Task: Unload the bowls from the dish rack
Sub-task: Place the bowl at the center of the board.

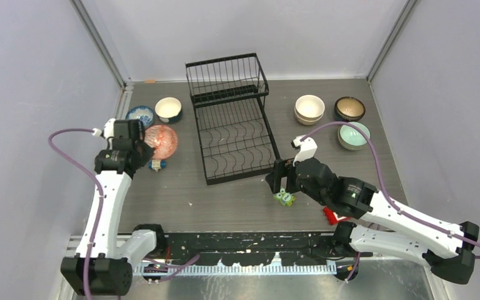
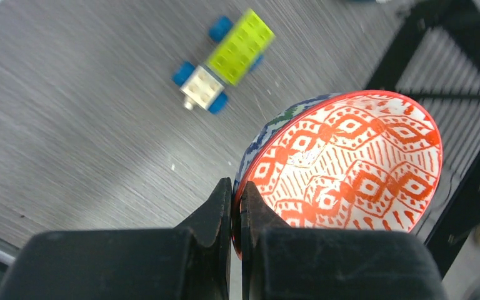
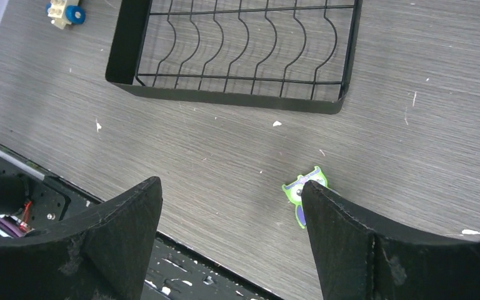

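The black wire dish rack [image 1: 232, 119] stands mid-table with no bowls in it; its lower tray also shows in the right wrist view [image 3: 237, 50]. My left gripper [image 1: 139, 150] is shut on the rim of a red patterned bowl [image 2: 350, 162], held left of the rack [image 2: 469, 125]; the bowl also shows from above [image 1: 161, 140]. A blue-patterned bowl [image 1: 140, 115] and a cream bowl with dark outside [image 1: 168, 109] sit behind it. Stacked cream bowls [image 1: 309, 109], a dark brown bowl [image 1: 350, 109] and a mint green bowl [image 1: 354, 135] sit right of the rack. My right gripper [image 1: 277, 180] is open and empty near the rack's front right corner.
A toy car of yellow-green and blue blocks [image 2: 225, 59] lies near the held bowl, also seen from above [image 1: 157, 165]. A green sticker figure [image 3: 304, 190] lies on the table by my right fingertip [image 3: 325, 206], seen from above too [image 1: 284, 198]. A red item [image 1: 331, 215] lies under the right arm.
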Robot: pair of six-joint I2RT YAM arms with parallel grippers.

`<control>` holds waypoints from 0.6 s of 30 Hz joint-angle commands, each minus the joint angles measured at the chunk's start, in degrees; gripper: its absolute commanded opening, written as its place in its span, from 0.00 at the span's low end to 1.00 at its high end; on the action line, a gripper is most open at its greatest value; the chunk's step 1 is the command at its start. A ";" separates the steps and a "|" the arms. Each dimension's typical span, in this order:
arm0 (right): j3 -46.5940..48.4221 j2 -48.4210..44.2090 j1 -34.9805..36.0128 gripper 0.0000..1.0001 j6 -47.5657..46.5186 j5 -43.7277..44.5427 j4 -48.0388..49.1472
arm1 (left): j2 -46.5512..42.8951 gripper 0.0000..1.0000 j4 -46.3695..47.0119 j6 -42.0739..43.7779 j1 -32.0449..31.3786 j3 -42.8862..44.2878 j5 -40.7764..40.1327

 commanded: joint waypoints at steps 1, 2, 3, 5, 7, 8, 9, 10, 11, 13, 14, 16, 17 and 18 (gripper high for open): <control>-1.50 -3.13 0.15 0.85 1.44 -0.61 5.27 | -1.33 0.00 5.69 -2.49 11.40 -1.33 4.84; -1.91 -3.59 0.12 0.85 1.49 -0.94 5.39 | -1.17 0.00 6.15 -3.39 13.63 -2.07 5.36; -2.33 -4.02 0.13 0.85 1.54 -1.42 5.41 | -1.00 0.00 6.84 -4.24 15.61 -2.90 6.10; -3.11 -5.10 0.10 0.85 1.70 -2.23 5.46 | -0.80 0.00 8.64 -5.87 19.18 -4.47 6.71; -3.92 -6.15 0.13 0.85 1.86 -3.00 5.42 | -0.58 0.00 11.11 -7.33 22.38 -6.27 6.31; -4.29 -6.70 0.09 0.85 1.90 -3.30 5.35 | -0.30 0.00 12.00 -7.99 23.68 -7.00 6.06; -4.65 -7.30 0.13 0.85 2.02 -3.33 5.10 | 0.15 0.00 13.03 -8.85 24.77 -7.73 5.64; -5.03 -7.82 0.08 0.85 2.14 -3.30 4.99 | 0.54 0.00 13.68 -9.74 25.62 -8.42 4.95; -5.40 -8.38 0.11 0.85 2.24 -3.28 4.98 | 1.16 0.00 14.51 -10.68 26.50 -9.20 4.62; -6.19 -9.43 0.11 0.85 2.49 -3.39 5.01 | 2.04 0.00 17.21 -12.72 28.17 -11.20 4.79; -6.55 -9.88 0.10 0.85 2.58 -3.47 4.98 | 2.22 0.00 18.72 -13.90 28.87 -12.35 4.56; -6.95 -10.55 0.11 0.85 2.69 -3.45 4.82 | 2.77 0.00 21.87 -15.35 29.42 -14.20 3.78; -7.12 -11.03 0.09 0.85 2.85 -3.42 4.68 | 3.25 0.00 23.06 -15.93 29.60 -14.73 3.08; -7.26 -11.28 0.09 0.85 2.91 -3.34 4.49 | 3.85 0.00 24.05 -16.44 29.67 -14.95 2.59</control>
